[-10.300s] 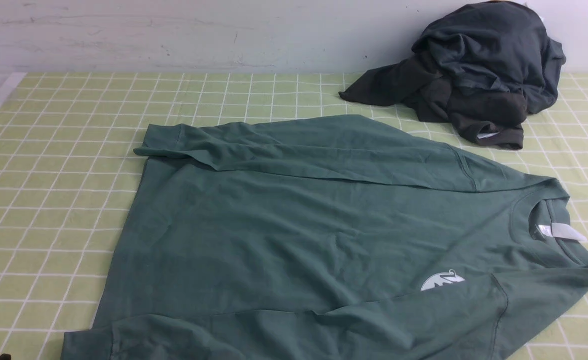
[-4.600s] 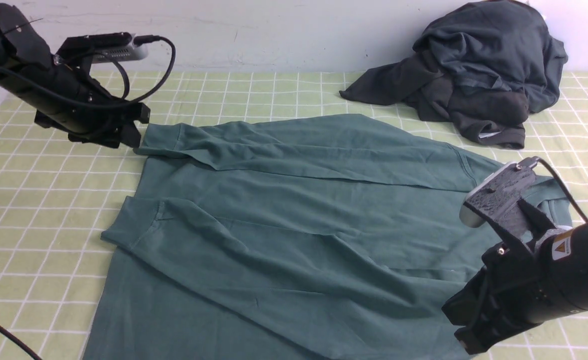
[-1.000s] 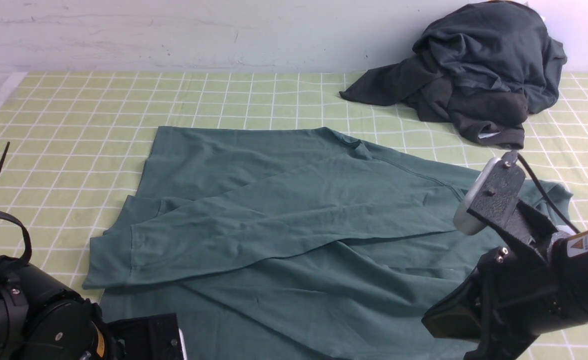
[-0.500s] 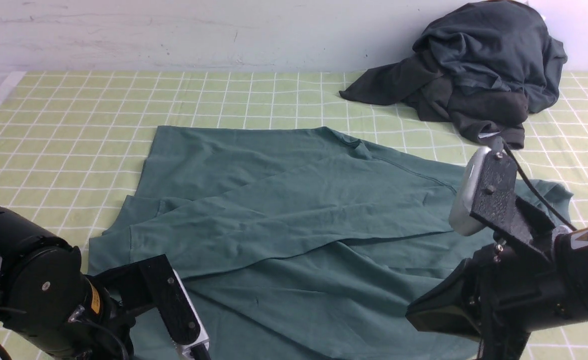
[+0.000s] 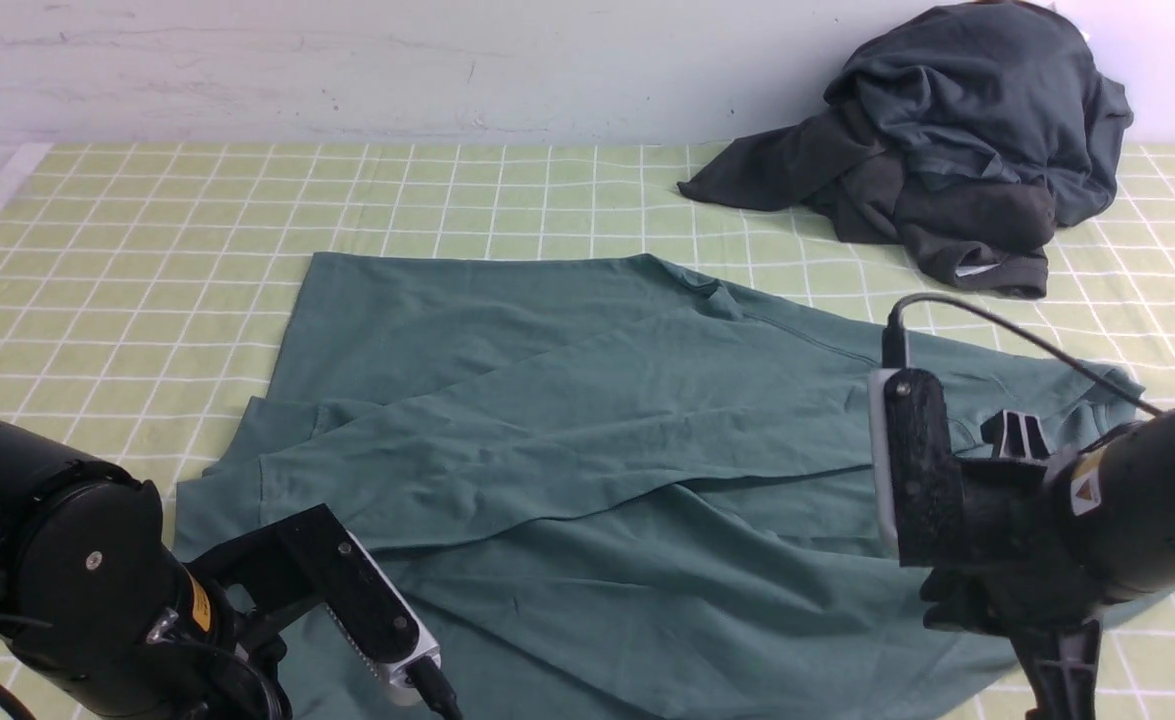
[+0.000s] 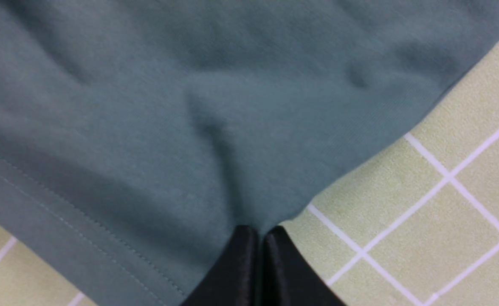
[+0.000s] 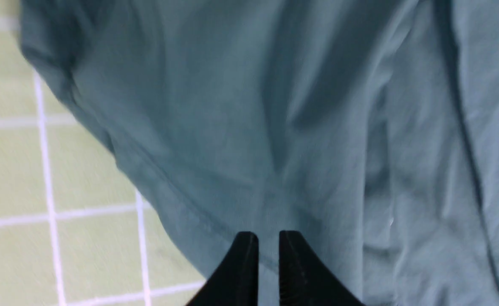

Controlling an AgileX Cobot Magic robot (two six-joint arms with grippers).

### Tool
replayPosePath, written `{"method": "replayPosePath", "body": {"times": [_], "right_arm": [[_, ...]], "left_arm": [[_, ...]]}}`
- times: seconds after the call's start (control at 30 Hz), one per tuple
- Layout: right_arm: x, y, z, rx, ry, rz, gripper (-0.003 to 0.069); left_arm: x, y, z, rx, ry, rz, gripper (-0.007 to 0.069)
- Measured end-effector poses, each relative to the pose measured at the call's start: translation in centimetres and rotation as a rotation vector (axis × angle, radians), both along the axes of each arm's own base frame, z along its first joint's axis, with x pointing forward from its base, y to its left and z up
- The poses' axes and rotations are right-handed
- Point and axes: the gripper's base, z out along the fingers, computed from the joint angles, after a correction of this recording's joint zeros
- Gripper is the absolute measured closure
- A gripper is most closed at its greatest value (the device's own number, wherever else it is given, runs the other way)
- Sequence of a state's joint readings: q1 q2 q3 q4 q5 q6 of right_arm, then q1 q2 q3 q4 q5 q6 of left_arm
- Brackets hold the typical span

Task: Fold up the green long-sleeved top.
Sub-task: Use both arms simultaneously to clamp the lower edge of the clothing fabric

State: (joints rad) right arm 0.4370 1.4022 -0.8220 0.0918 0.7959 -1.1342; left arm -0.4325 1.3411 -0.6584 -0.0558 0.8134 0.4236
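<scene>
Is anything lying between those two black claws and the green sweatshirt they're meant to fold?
Nothing visible. The left gripper is pinched shut on the dull teal-green cotton long-sleeved top; the right gripper is at its edge. The dark clothes pile lies apart.

The green long-sleeved top [image 5: 587,420] is soft, matt knit cloth with a fine rib in the weave. A double row of stitching runs along its hem, and it is creased into shallow wrinkles. The worktop [image 5: 147,220] wears a pale green cloth cover crossed by white lines, matt and slightly coarse-grained up close. The dark garments [image 5: 957,150] look like thicker matt charcoal cloth. The wall [image 5: 347,60] is matt paint, scuffed in places. The left hand [image 6: 260,231] and the right hand [image 7: 268,234] have smooth black fingers with a faint sheen, like hard plastic. The left arm [image 5: 57,570] has a satin black housing, and its camera mount [image 5: 317,570] is rough-grained black.
</scene>
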Motion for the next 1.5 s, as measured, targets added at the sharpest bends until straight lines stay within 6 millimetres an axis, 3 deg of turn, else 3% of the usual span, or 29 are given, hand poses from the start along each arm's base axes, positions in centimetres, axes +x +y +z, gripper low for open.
{"method": "replayPosePath", "body": {"times": [0.23, 0.53, 0.77, 1.33, 1.5], "right_arm": [[1.0, -1.6, -3.7, -0.233, 0.004, 0.055, 0.0416], [1.9, -5.8, -5.3, -0.243, -0.071, -0.042, 0.0400], [2.2, -7.2, -5.5, -0.254, -0.075, -0.077, 0.0400], [2.4, -7.2, -7.6, -0.301, 0.002, 0.010, 0.0457], [2.5, -7.2, -7.5, -0.298, -0.004, 0.005, 0.0578]], "left_arm": [[-0.1, 0.1, 0.0, 0.014, 0.009, -0.007, 0.0628], [-0.2, 0.3, 0.0, 0.036, 0.013, -0.019, 0.0628], [-0.3, 0.4, 0.0, 0.041, 0.025, -0.019, 0.0628], [-0.3, 0.4, 0.0, 0.043, 0.030, -0.019, 0.0628], [-0.3, 0.4, 0.0, 0.044, 0.030, -0.020, 0.0628]]}}
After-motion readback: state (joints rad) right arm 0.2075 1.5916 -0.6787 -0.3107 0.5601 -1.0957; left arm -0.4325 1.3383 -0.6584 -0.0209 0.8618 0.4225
